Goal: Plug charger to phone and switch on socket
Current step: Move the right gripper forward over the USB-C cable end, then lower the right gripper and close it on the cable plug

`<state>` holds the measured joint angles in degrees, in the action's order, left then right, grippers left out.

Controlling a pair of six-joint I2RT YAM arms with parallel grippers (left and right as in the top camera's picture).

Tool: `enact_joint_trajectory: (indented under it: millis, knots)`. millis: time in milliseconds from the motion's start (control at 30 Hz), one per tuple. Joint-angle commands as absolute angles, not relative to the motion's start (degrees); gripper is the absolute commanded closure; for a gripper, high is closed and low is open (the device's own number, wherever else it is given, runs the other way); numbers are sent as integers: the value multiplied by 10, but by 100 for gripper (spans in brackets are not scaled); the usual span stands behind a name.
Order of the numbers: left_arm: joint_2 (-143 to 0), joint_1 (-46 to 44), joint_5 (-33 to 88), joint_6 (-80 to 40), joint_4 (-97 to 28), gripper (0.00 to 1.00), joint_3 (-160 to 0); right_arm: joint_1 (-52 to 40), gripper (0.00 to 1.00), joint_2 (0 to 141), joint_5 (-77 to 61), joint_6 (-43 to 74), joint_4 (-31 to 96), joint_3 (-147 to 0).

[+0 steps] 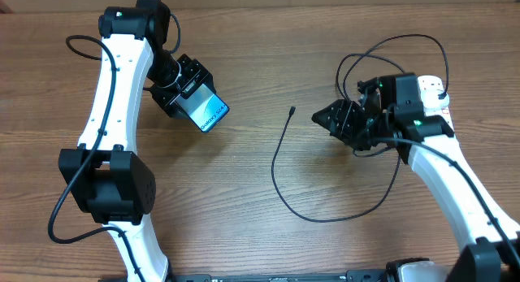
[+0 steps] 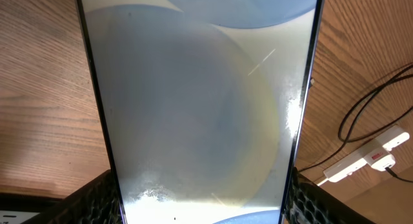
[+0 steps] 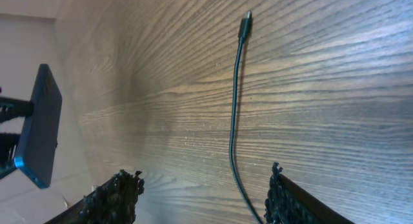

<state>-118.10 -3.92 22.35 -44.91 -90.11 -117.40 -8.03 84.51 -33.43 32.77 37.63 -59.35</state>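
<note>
My left gripper (image 1: pixel 185 93) is shut on the phone (image 1: pixel 208 112), holding it lifted and tilted, blue screen up; the screen fills the left wrist view (image 2: pixel 200 101). The black charger cable (image 1: pixel 280 180) loops across the table, its connector tip (image 1: pixel 292 111) lying loose at centre. My right gripper (image 1: pixel 329 117) is open and empty just right of the tip; in the right wrist view the cable (image 3: pixel 233 121) runs between my fingers (image 3: pixel 203 192) and the tip (image 3: pixel 244 24) lies ahead. The white socket strip (image 1: pixel 435 95) sits at the far right, partly hidden by my right arm.
The socket also shows in the left wrist view (image 2: pixel 368 158) with black cable loops (image 2: pixel 368 108) behind it. The phone's edge shows in the right wrist view (image 3: pixel 39 127). More black cable loops lie at the back right (image 1: pixel 398 50).
</note>
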Motion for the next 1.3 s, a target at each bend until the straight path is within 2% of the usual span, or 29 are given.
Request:
enact_joint_trajectory:
  millis: [0,100,167,467,1033,1267]
  knots:
    - [-1174,-38,241,-455,-904,56,-1187,-90,34,870,-318,330,394,-653]
    - [-1174,-38,241,-455,-907,57,-1187,-93,36,894,-290,326,430,-700]
    - [-1174,-38,243,-455,-910,58,-1187,-94,42,909,-280,324,458,-730]
    - [-1174,-38,243,-455,-919,57,-1187,-94,44,990,-249,299,540,-857]
    - [-1174,-38,244,-455,-930,57,-1187,-144,44,1089,-223,322,503,-859]
    - [-1174,-37,336,-455,-930,56,-1187,-145,44,1089,-223,330,501,-859]
